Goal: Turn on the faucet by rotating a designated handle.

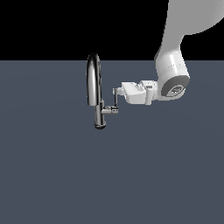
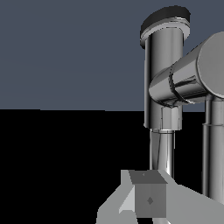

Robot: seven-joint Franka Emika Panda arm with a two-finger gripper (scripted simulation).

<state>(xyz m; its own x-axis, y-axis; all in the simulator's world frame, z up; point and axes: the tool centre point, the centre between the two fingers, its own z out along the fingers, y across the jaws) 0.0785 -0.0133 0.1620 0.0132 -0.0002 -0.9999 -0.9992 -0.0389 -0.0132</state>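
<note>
Jaw gap can't be made out; gripper tips sit at the top end of the handle, contact unclear. Handle stands upright on a chrome stub beside the faucet, on the side facing the arm. Faucet upright on grey floor.
</note>
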